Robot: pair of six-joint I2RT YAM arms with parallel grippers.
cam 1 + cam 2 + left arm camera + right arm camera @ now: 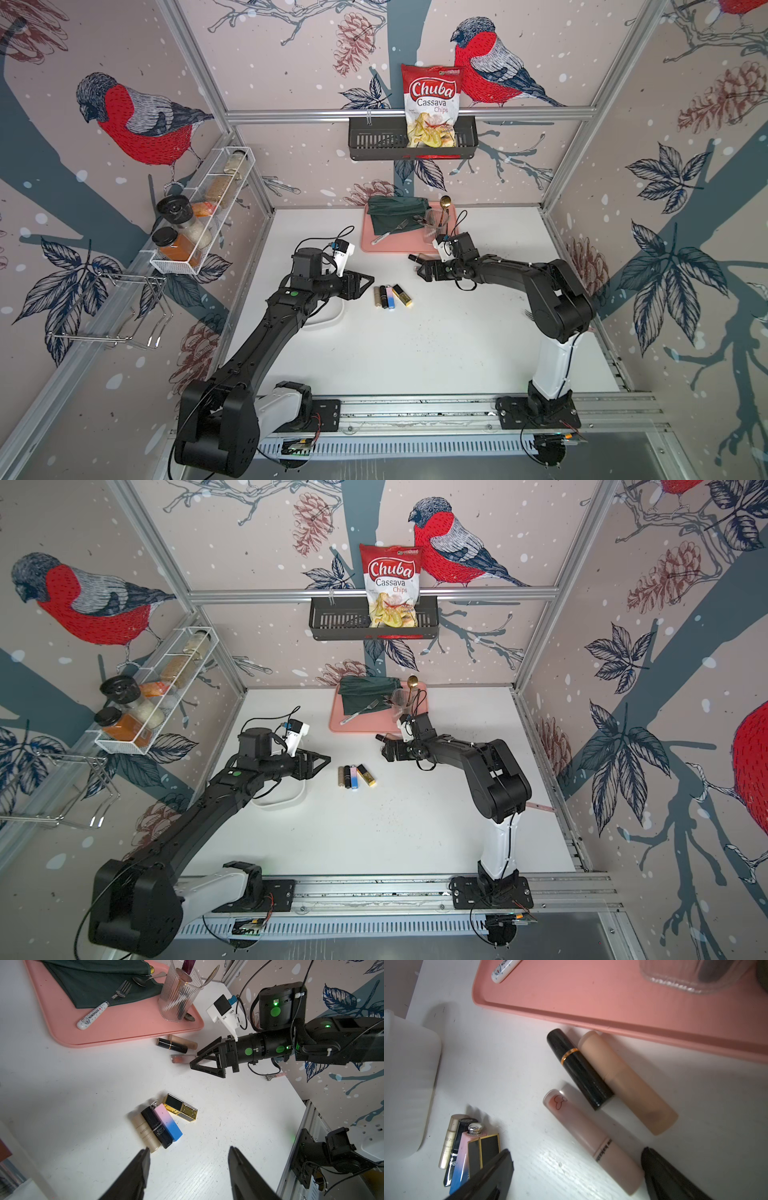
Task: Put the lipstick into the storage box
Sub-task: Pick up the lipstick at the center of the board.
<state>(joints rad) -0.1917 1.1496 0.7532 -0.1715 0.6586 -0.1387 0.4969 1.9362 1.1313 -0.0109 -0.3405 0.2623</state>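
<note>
A white counter [415, 353] in a booth papered with bullfinches and pine cones, a pink tray [399, 246] at its back. Three lipsticks lie just off the tray's front edge. A black lipstick [579, 1070] with a gold band lies against a tan lipstick [623, 1080], and a pale pink lipstick [591, 1136] lies just beside them, slightly farther from the tray. A row of four lipsticks [390, 296] lies farther out again. The storage box [286, 804], white and low-walled, stands farthest from the tray, its inside mostly hidden under the left arm.

The right gripper [576, 1150] hangs low with its jaws spread wide, one finger on either side of the pale pink lipstick's end away from the tray. No contact can be made out. The left gripper [189, 1149], jaws apart and empty, hovers beside the row of four.

The step in hand looks like the pick of the pale pink lipstick. The jaws would do best centred on the tube's middle, square across its length, then lowered until both fingers flank it before closing gently, since a round tube may roll or squirt out. The black lipstick close by should not be nudged. The carry away from the tray must clear the row of four, and the left arm may need to clear the box. A low release over the box would keep the tube from bouncing out.
</note>
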